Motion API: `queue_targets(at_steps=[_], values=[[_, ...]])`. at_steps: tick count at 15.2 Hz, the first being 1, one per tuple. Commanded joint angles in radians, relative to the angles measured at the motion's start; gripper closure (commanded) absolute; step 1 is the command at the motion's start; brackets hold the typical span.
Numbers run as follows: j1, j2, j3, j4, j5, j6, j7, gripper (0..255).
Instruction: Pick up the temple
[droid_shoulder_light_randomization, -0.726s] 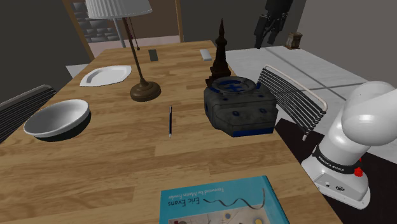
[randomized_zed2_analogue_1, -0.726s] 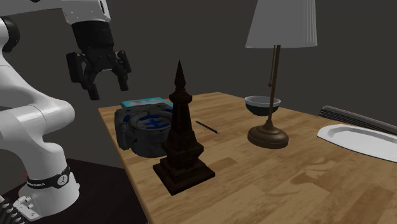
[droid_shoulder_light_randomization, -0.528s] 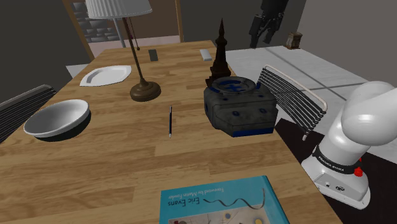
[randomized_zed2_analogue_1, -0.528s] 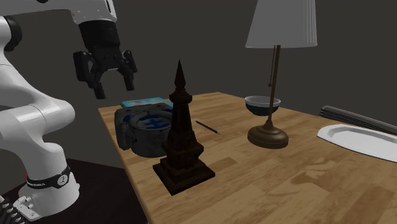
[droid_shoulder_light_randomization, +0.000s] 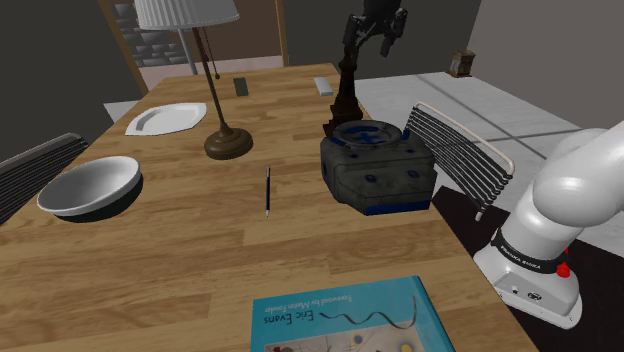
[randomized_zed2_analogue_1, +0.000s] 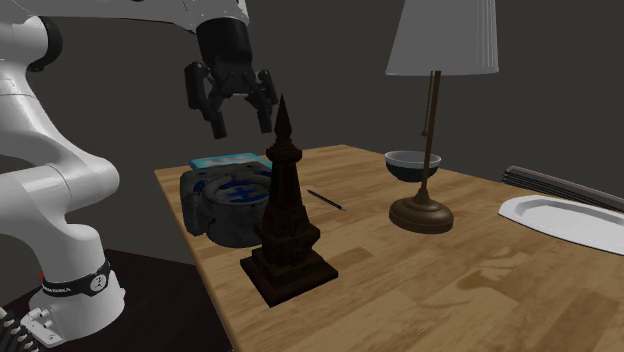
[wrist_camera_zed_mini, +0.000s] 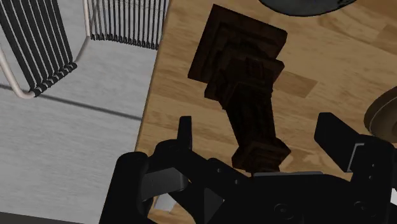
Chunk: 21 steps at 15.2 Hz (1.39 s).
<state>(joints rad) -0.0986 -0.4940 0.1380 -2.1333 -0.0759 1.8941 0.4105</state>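
Observation:
The temple (droid_shoulder_light_randomization: 347, 92) is a dark brown carved spire on a stepped square base, upright near the table's edge on the shoulder view's right. In the second exterior view the temple (randomized_zed2_analogue_1: 287, 215) stands in front of a dark box. My black gripper (droid_shoulder_light_randomization: 375, 33) hangs open in the air beside the spire's tip. The gripper (randomized_zed2_analogue_1: 241, 122) is level with the tip and a little to its left in the second exterior view. Looking down from the wrist, the temple (wrist_camera_zed_mini: 245, 95) rises between the spread fingers of the gripper (wrist_camera_zed_mini: 257, 137), which do not touch it.
A dark blue-grey box (droid_shoulder_light_randomization: 377, 166) sits right beside the temple. Further over are a lamp (droid_shoulder_light_randomization: 227, 140), a pen (droid_shoulder_light_randomization: 267, 191), a bowl (droid_shoulder_light_randomization: 91, 186), a plate (droid_shoulder_light_randomization: 165, 118) and a blue book (droid_shoulder_light_randomization: 350, 316). A wire chair (droid_shoulder_light_randomization: 460, 150) stands just off the wooden table (droid_shoulder_light_randomization: 190, 250).
The gripper has travelled towards the shoulder view's left, from beyond the table's edge to beside the temple's spire, staying open. Nothing on the table has moved.

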Motion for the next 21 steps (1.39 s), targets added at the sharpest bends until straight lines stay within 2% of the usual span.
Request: queue_targets(at_steps=[1, 3, 12, 13, 21], values=[[-0.025, 0.070, 0.045, 0.065, -0.040, 0.023, 0.097, 0], [-0.047, 0.134, 0.084, 0.132, -0.086, 0.030, 0.183, 0], [-0.045, 0.124, 0.085, 0.021, -0.091, 0.129, 0.203, 0], [-0.045, 0.124, 0.085, 0.022, -0.091, 0.128, 0.202, 255], [-0.045, 0.126, 0.085, 0.024, -0.091, 0.127, 0.203, 255]])
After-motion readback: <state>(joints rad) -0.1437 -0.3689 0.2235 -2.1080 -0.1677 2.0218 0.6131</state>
